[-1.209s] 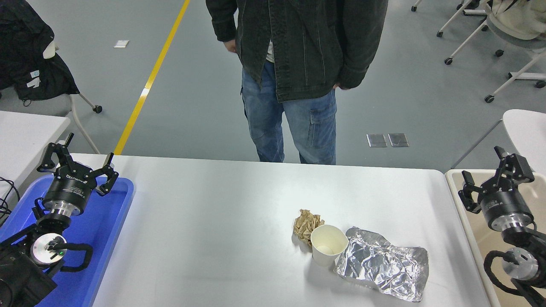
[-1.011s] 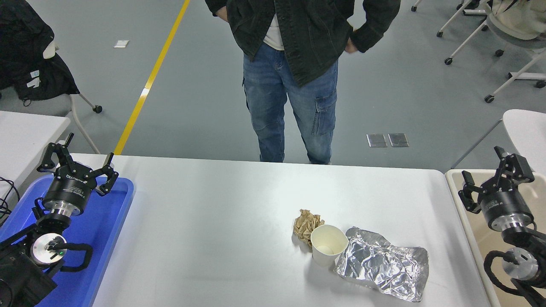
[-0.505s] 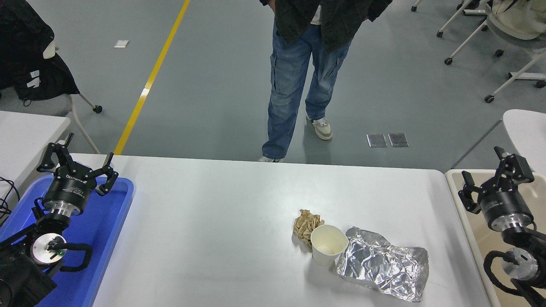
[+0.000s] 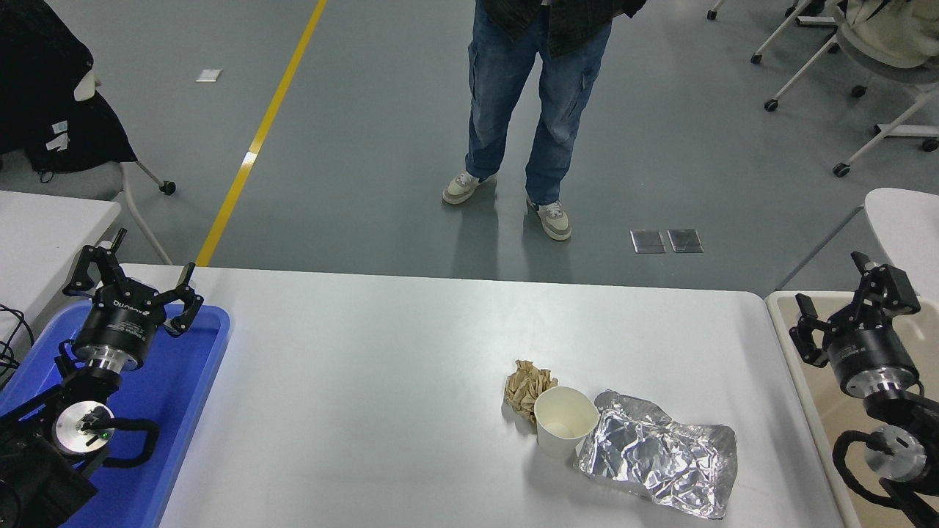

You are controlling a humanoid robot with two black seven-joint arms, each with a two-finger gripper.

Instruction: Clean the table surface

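The white table surface [image 4: 381, 367] fills the lower half of the head view. On its right part lie a crumpled brown paper ball [image 4: 527, 386], a white paper cup [image 4: 563, 420] standing upright, and a crinkled sheet of aluminium foil [image 4: 660, 453], all close together. My left gripper [image 4: 136, 277] hangs open over the blue tray at the far left. At the right edge my right gripper [image 4: 851, 293] stands open over a beige bin, well apart from the litter. Neither holds anything.
A blue plastic tray [image 4: 183, 389] lies on the table's left end. A beige bin [image 4: 807, 381] sits beside the table's right edge. A person in jeans [image 4: 535, 110] stands on the floor beyond the far side. Smaller white tables and wheeled chairs flank the scene.
The person has stepped back from the table's far edge and now stands further away. Both arms and the litter have stayed where they were.
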